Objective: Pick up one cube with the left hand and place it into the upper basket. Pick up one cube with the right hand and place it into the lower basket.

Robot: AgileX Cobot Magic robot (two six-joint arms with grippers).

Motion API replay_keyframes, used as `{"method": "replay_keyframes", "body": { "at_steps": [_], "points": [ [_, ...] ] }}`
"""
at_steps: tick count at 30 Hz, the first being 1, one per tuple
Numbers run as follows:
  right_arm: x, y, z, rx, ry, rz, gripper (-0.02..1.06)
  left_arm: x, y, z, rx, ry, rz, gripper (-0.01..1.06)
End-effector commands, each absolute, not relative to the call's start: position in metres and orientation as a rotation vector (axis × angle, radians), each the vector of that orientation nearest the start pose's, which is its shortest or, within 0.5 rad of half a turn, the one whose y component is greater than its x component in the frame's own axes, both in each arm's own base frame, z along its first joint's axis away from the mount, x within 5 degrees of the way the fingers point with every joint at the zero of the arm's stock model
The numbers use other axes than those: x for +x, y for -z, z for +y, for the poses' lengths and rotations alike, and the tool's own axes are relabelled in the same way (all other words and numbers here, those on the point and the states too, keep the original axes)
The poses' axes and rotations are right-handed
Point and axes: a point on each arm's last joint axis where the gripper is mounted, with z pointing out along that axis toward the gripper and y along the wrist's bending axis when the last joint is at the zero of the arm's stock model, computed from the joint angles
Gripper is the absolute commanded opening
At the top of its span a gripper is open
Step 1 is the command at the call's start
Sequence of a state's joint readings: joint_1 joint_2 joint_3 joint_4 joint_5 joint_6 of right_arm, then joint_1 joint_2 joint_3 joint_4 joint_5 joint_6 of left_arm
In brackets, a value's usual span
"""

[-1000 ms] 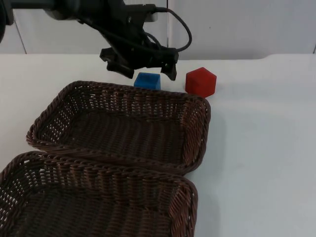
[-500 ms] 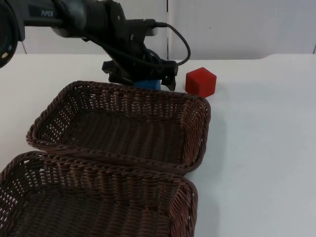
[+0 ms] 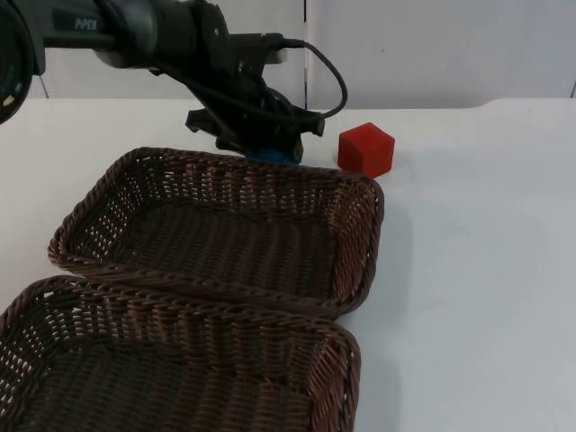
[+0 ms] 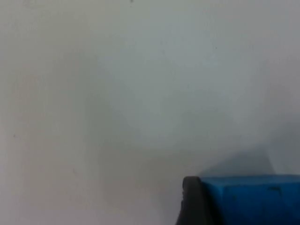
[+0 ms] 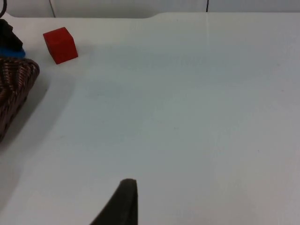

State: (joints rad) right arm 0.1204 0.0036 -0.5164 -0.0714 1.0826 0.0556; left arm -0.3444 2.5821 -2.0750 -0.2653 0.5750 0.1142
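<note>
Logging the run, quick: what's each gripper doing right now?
Left gripper: down around the blue cube, fingers' state cannot be told.
Right gripper: waits above the table, cannot be told.

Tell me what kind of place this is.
Probably a robot lab test bench: a bare white table against a grey partition wall, with two wicker baskets and a red cube laid out as props.

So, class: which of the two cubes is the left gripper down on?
The blue cube, behind the upper basket; the left gripper straddles it. The red cube stands free.
</note>
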Motion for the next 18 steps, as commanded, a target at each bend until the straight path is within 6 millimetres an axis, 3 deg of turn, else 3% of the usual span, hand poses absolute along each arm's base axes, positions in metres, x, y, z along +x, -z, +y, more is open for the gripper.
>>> {"method": "replay_keyframes", "body": {
  "at_steps": [1,2,4,7,8,12,13,17,18],
  "points": [
    [-0.007,-0.28,-0.007,-0.051,-0.016,2.043,1.05,0.514,-0.093,-0.201,0.333,0.377,2.51,0.05],
    [-0.007,-0.28,-0.007,-0.051,-0.016,2.043,1.05,0.514,-0.093,-0.201,0.333,0.377,2.51,0.05],
    [-0.007,-0.28,-0.007,-0.051,-0.016,2.043,1.05,0.515,-0.112,-0.201,0.328,0.383,2.462,0.0],
    [-0.007,-0.28,-0.007,-0.051,-0.016,2.043,1.05,0.516,-0.162,-0.201,0.316,0.396,2.349,0.0],
    [-0.007,-0.28,-0.007,-0.051,-0.016,2.043,1.05,0.516,-0.162,-0.201,0.316,0.396,2.349,0.0],
    [-0.007,-0.28,-0.007,-0.051,-0.016,2.043,1.05,0.506,-0.221,-0.198,0.327,0.417,2.28,0.0],
    [-0.007,-0.28,-0.007,-0.051,-0.016,2.043,1.05,0.506,-0.221,-0.198,0.327,0.417,2.28,0.0],
    [-0.007,-0.28,-0.007,-0.051,-0.016,2.043,1.05,0.492,-0.262,-0.188,0.341,0.428,2.29,0.0],
    [-0.007,-0.28,-0.007,-0.051,-0.016,2.043,1.05,0.492,-0.262,-0.188,0.341,0.428,2.29,0.0]
  ]
}}
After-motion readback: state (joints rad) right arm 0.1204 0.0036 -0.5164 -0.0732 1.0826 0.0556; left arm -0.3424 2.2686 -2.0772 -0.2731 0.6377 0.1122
